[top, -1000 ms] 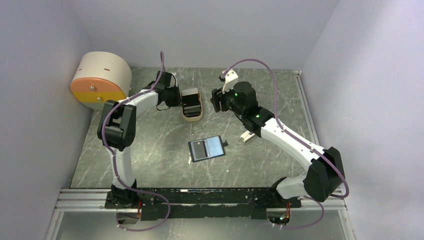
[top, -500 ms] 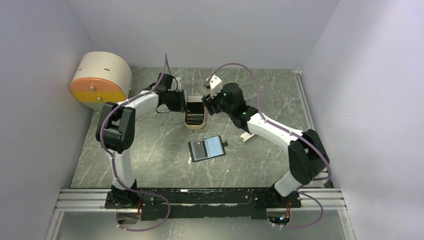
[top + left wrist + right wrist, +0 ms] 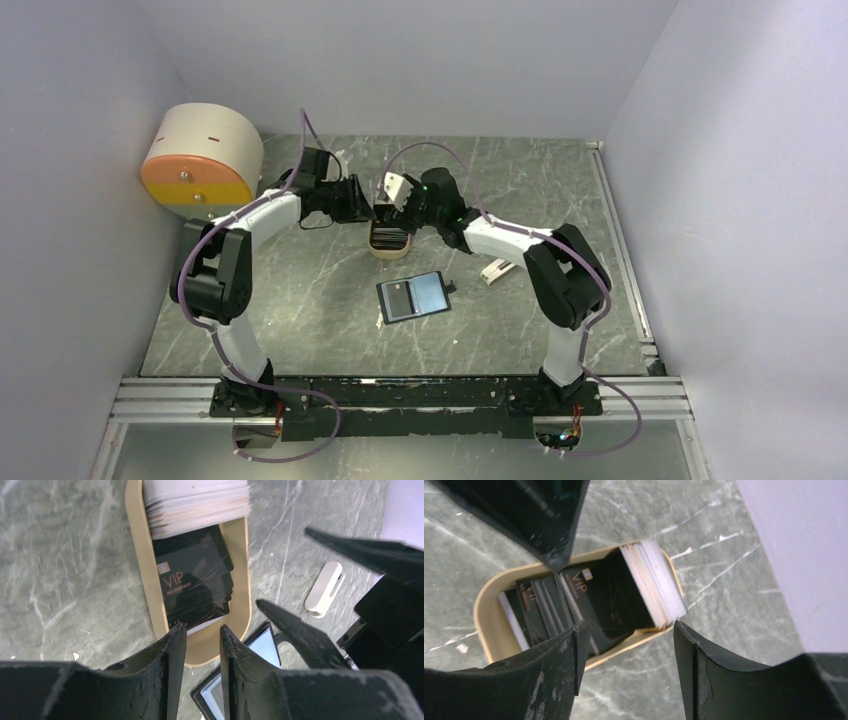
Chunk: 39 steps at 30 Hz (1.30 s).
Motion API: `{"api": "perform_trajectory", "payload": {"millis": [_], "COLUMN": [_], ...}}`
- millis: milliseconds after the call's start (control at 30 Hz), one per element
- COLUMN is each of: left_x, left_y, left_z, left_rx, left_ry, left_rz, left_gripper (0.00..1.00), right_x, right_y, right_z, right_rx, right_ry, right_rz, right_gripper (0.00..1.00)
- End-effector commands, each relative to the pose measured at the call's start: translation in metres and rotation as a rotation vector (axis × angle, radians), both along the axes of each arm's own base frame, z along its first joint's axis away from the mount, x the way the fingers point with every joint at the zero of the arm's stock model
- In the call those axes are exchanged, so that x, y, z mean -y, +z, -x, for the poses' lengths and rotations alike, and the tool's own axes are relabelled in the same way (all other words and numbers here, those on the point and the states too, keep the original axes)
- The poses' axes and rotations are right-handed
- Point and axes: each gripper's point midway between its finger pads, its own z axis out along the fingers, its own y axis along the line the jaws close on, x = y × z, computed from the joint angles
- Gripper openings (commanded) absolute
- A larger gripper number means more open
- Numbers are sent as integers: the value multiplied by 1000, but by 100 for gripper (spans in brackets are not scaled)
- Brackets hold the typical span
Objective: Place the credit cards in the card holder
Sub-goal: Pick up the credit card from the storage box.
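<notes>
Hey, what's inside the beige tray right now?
Dark cards, the top one marked VIP, and a whitish stack. The tray floor and lower card faces are covered.

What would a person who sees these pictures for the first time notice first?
The left gripper and the right gripper, both open, meet over the beige tray at the far middle of the table. In it lie the credit cards, dark ones fanned beside a whitish pile. Nearer the bases the card holder lies open, and a big beige-and-orange round box stands far left.
</notes>
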Motion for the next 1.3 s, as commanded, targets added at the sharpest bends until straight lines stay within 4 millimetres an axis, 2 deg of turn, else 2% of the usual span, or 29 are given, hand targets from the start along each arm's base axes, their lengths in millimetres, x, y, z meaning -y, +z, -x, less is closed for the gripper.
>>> {"api": "perform_trajectory", "payload": {"millis": [0, 67, 100, 167, 633, 900, 1100, 1267], "left_x": [-6, -7, -6, -6, -11, -14, -16, -17], "left_y": [-6, -13, -16, -21, -43, -50, -52, -54], "left_z": [5, 9, 11, 12, 18, 20, 19, 19], "left_rx": [-22, -37, -39, -46, -66, -78, -77, -83], "left_ry": [52, 54, 52, 55, 75, 82, 90, 91], "left_rz": [9, 10, 16, 22, -5, -23, -31, -38], "left_gripper": [36, 36, 36, 36, 29, 28, 28, 27], "right_x": [-17, -19, -20, -21, -23, -14, -18, -18], "right_y": [16, 13, 0, -7, -44, -42, -23, -10], "right_z": [-24, -30, -32, -34, -60, -83, -83, -81], "right_rx": [134, 148, 135, 144, 191, 276, 295, 303], "right_ry": [84, 95, 104, 127, 129, 26, 28, 24], "right_rz": [43, 78, 103, 131, 273, 300, 257, 232], "right_gripper": [65, 65, 65, 65, 67, 63, 47, 46]}}
